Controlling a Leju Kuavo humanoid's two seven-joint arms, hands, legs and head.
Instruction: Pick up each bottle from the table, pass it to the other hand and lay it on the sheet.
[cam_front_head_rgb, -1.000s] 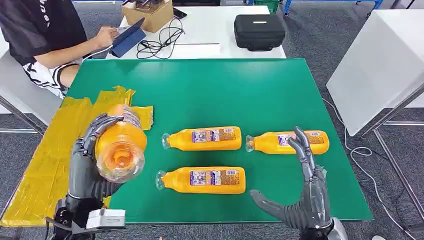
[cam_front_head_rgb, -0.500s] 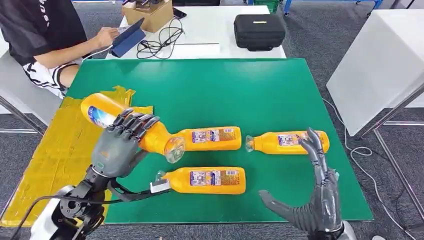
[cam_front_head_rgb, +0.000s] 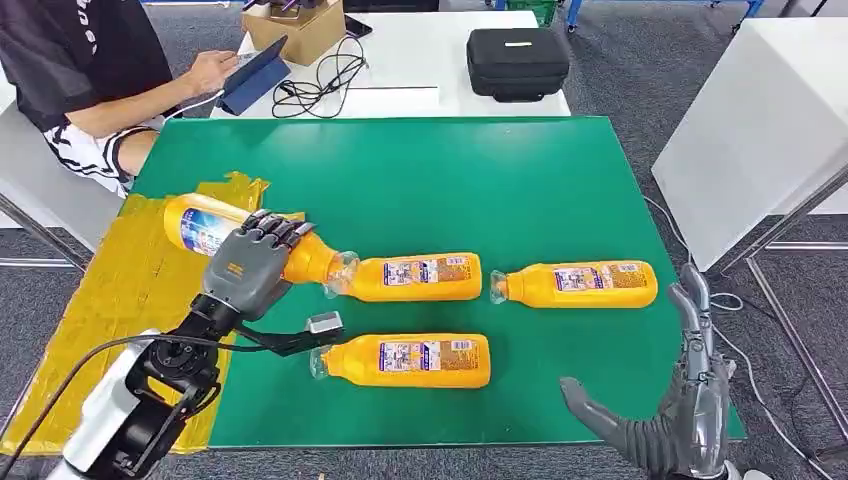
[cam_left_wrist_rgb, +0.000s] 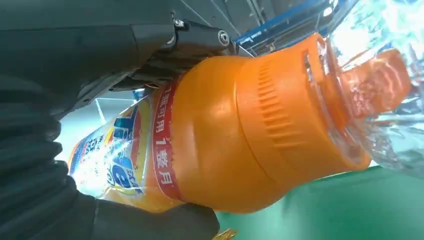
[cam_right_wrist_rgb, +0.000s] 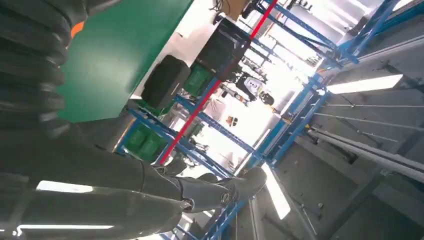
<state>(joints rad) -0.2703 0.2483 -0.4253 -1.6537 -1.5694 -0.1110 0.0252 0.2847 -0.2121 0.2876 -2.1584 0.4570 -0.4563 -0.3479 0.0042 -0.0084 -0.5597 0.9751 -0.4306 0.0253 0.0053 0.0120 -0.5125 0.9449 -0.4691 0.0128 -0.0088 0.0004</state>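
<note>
The left hand (cam_front_head_rgb: 252, 268), gripping an orange plastic bottle (cam_front_head_rgb: 205, 226), has lowered it sideways over the crinkled yellow sheet (cam_front_head_rgb: 110, 300); release appears imminent. The right hand (cam_front_head_rgb: 680, 425), fingers spread and empty, has withdrawn to the green table's (cam_front_head_rgb: 450, 180) near edge.

The head view looks down from high up at the green table (cam_front_head_rgb: 480, 180). The left wrist view sits very close to an orange bottle (cam_left_wrist_rgb: 240, 135) and shares that table. The right wrist view tilts up past the table's edge toward blue shelves (cam_right_wrist_rgb: 280, 130).
</note>
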